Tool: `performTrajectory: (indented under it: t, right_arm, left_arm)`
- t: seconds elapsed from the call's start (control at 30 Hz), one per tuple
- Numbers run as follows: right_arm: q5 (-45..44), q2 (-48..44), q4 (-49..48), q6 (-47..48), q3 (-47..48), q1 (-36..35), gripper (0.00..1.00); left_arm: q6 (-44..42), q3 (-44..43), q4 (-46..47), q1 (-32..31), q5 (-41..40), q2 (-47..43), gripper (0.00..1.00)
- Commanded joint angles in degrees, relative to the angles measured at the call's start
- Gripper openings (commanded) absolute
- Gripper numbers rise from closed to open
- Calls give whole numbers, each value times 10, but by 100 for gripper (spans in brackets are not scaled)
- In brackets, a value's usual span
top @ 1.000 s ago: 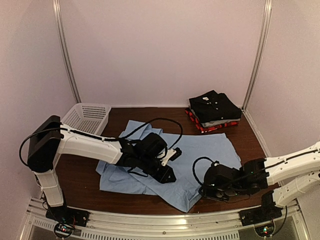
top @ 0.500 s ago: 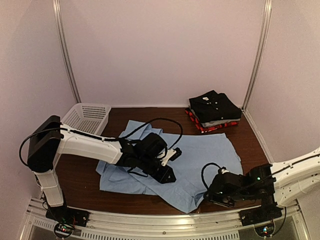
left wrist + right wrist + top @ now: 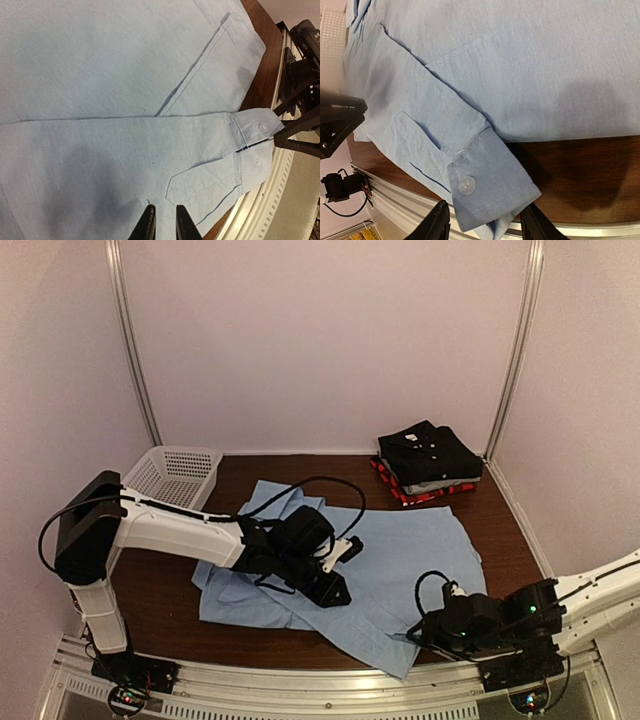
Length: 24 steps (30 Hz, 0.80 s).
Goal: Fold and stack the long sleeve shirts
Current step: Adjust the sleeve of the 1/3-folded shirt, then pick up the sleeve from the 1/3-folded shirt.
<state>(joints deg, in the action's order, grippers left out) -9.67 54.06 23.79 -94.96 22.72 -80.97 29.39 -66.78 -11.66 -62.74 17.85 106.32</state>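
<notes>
right gripper (image 3: pixel 484 223) has slid toward lower right; blue shirt's cuff (image 3: pixel 487 182) lies between its wide fingers, left gripper (image 3: pixel 165 220) narrow, farther.

I get a dim, soft overhead view; up close, grey shadow patches darken the light blue shirt (image 3: pixel 125 75).

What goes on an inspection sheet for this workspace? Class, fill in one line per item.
Surface: brown table, partly covered.
Job's things: light blue shirt spread out, its cuff at the near edge; folded stack far right.
Clutter: white basket, far left.
Grippers: left gripper low over the shirt, opening unclear; right gripper open astride the cuff.
Cables: black cable loops at both wrists.
Surroundings: pale walls, metal rail.
</notes>
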Motion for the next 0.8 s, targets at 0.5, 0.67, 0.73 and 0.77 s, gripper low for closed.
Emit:
performTrajectory:
  t: [0.5, 0.67, 0.73, 0.77]
  right_arm:
    - [-1, 45, -141, 20, -73, -6, 45]
    - [3, 28, -172, 13, -101, -6, 36]
    - [1, 25, -174, 19, -101, -6, 31]
    - [1, 25, -175, 23, -99, -7, 28]
  left_arm:
    - [-12, -15, 3, -2, -4, -5, 16]
    - [-14, -17, 2, -1, -12, -13, 16]
    - [-17, -21, -3, -2, -16, -16, 16]
    - [-18, -23, -5, -1, -20, -16, 16]
